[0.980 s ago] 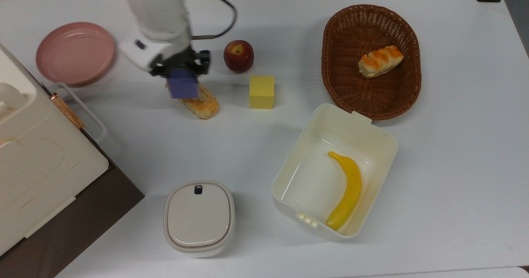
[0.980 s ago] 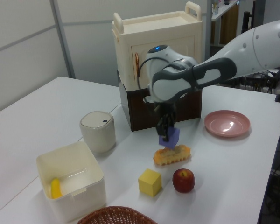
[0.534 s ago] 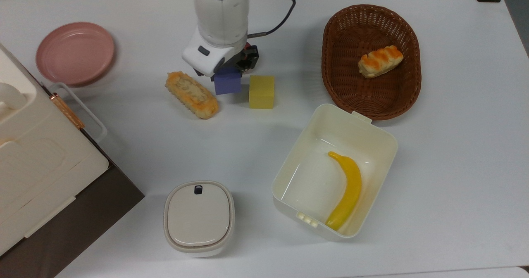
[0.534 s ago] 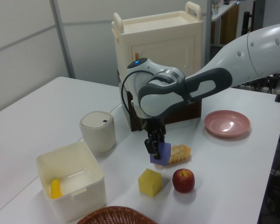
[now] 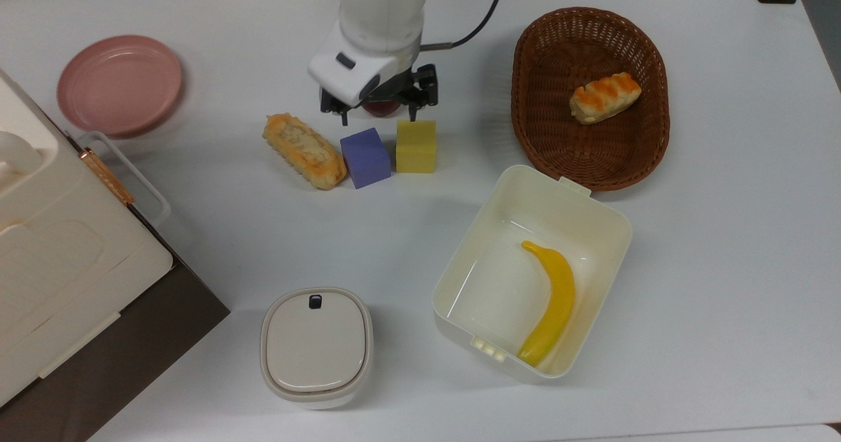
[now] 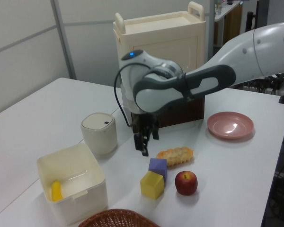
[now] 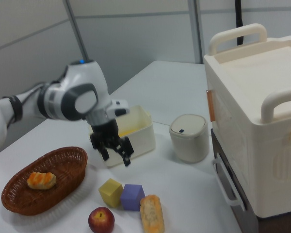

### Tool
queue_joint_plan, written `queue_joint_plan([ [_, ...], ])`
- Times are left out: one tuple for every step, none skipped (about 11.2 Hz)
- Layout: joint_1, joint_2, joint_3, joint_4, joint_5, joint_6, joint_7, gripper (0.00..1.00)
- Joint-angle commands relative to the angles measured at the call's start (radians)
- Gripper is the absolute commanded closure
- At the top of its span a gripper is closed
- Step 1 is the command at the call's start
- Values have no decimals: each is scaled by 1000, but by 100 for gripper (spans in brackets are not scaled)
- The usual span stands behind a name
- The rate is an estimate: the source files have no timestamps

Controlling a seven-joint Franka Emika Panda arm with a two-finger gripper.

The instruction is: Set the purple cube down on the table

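The purple cube [image 5: 365, 157] rests on the white table [image 5: 723, 265], between a long bread roll [image 5: 304, 150] and the yellow cube [image 5: 416, 146]. The left view shows the purple cube [image 6: 157, 167] standing free just behind the yellow cube [image 6: 152, 184]. In the right view the purple cube [image 7: 133, 196] sits flat on the tabletop. My gripper [image 5: 379, 107] is open and empty, raised above the table just beyond the cube. It hangs clear of the cube in the left view [image 6: 148, 141] and in the right view [image 7: 115, 154].
A red apple [image 6: 186, 182] lies beneath my gripper. A pink plate [image 5: 119, 85] is at the top view's left, a wicker basket [image 5: 650, 146] with a pastry at its right. A white bin [image 5: 460, 278] holds a banana. A lidded canister [image 5: 317, 346] and a cream cabinet [image 5: 59, 258] stand nearby.
The gripper carried the purple cube from above the bread roll to the top view's right, set it down beside the yellow cube, opened, and rose away from it.
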Motion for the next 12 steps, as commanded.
queue_joint_plan([
  [70, -85, -92, 42, -8, -67, 46, 0],
  [90, -122, -129, 37, 1, -93, 47, 0],
  [108, -153, -158, 34, 1, -142, 46, 0],
  [110, -186, -177, 34, 1, -176, 34, 0],
  [98, -219, -179, 34, 3, -188, 30, 0],
  [79, -248, -179, 32, 7, -196, 30, 0],
  [58, -265, -177, 31, 27, -213, 29, 0],
  [53, -272, -179, 31, 46, -221, 21, 0],
  [53, -276, -179, 32, 47, -233, 20, 0],
  [53, -276, -177, 32, 47, -234, 20, 0],
  [53, -274, -177, 34, 49, -233, 20, 0],
  [55, -271, -177, 34, 50, -233, 20, 0],
])
